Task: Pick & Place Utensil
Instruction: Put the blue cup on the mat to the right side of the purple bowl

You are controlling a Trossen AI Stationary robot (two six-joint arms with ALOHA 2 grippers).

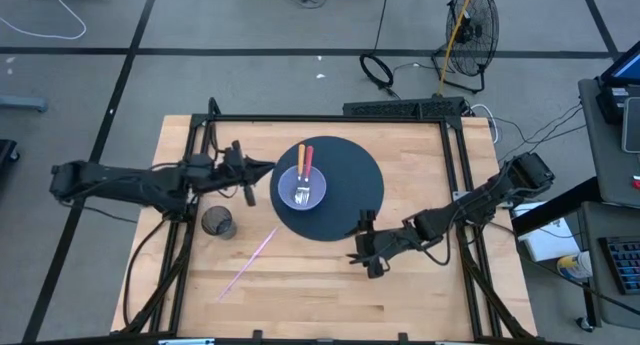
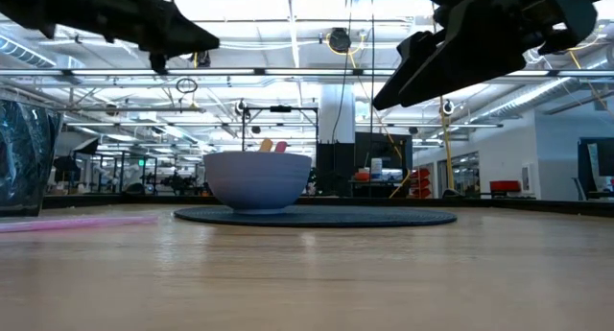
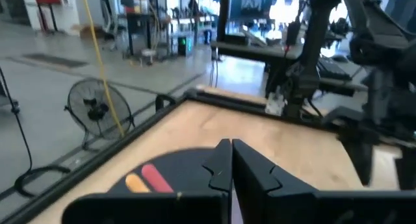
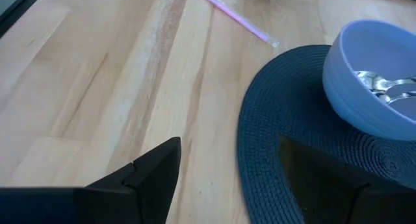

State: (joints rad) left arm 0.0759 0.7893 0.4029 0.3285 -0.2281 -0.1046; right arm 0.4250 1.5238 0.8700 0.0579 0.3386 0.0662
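Utensils (image 1: 303,171): two, one orange-handled, one red-handled, lying together in the pale blue bowl (image 1: 302,188) with metal heads down in the hollow and handles propped over the far rim, probably because they are longer than the bowl is wide. Bowl stands on the round dark placemat (image 1: 345,185) at the table's (image 1: 420,275) middle. Left gripper (image 1: 268,167) hangs just beside the bowl over the mat's edge, fingers pressed together, empty. Right gripper (image 1: 362,240) waits above the mat's near edge, fingers spread wide, empty. Pink straw (image 1: 250,259) lies flat on the wood; glass cup (image 1: 217,222) stands upright nearby, both apart from the mat.
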